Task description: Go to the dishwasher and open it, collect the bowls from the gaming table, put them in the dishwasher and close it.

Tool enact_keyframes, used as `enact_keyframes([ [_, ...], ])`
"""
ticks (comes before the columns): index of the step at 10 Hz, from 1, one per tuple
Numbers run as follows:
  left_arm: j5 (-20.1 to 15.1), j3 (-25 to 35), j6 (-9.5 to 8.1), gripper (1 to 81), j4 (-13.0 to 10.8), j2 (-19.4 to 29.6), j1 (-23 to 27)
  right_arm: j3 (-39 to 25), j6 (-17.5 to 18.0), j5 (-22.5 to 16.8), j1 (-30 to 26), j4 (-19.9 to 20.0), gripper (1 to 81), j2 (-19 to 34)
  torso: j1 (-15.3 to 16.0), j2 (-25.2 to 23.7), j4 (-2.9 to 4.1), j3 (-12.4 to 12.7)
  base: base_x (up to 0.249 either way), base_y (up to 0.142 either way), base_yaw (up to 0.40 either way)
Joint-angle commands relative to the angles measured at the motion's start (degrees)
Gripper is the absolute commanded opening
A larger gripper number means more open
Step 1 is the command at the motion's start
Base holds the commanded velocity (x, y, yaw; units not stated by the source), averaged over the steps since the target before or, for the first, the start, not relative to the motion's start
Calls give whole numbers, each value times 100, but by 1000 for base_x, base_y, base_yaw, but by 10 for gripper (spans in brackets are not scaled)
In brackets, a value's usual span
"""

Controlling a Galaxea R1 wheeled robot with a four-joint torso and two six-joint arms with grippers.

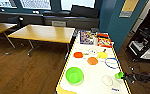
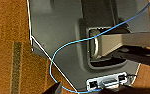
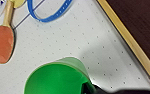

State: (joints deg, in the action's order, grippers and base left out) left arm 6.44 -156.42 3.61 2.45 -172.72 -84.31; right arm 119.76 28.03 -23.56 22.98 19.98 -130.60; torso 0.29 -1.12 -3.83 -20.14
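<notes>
- My right gripper (image 1: 122, 75) is clamped on a small green bowl (image 1: 119, 75) over the gaming table (image 1: 96, 86), near its yellow right edge.
- A bigger lime bowl (image 1: 74, 75) (upright) sits at the table's near left.
- I cannot tell the left jaws' state.

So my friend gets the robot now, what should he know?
Right end effector is shut on a small green bowl near the gaming table's right edge.
Left end effector: hangs by the robot's base; can't tell if it's open.
On the table: big green bowl, paddles, blue ring.
Done: one bowl grabbed.
Left: the other bowl, then loading and closing the dishwasher.
</notes>
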Motion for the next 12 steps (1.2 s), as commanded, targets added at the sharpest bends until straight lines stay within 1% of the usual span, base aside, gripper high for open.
enact_keyframes([
  [1,-380,23,8,811,36,17,77,-953,1,-825,-1440,85,10,1101,0,0,0,0,0,0,0],
  [3,-380,23,8,811,27,-9,94,-1876,36,-817,-1536,50,10,1901,0,0,0,0,0,0,0],
  [5,-380,32,8,811,10,-26,120,-3044,45,-782,-1414,-134,10,2832,0,0,0,0,0,0,0],
  [6,-380,67,8,811,10,-35,138,-3598,54,-677,-1151,-240,10,3333,0,0,0,0,0,0,0],
  [8,-371,173,8,811,1,-35,147,-4442,63,-500,-791,-582,10,4125,0,0,0,0,0,0,0],
  [9,-371,182,17,811,-8,-35,139,-4829,63,-457,-598,-775,10,4451,0,0,0,0,0,0,0],
  [10,-371,182,25,811,-8,-35,146,-5121,63,-369,-221,-978,10,4618,0,0,0,0,0,0,0],
  [11,-371,182,26,811,-8,-35,147,-5279,63,120,481,-1163,10,4628,-2,0,0,0,0,0,0],
  [12,-371,182,35,811,-8,-35,139,-5385,54,773,1280,-1294,10,4566,-2,0,0,0,0,0,0],
])
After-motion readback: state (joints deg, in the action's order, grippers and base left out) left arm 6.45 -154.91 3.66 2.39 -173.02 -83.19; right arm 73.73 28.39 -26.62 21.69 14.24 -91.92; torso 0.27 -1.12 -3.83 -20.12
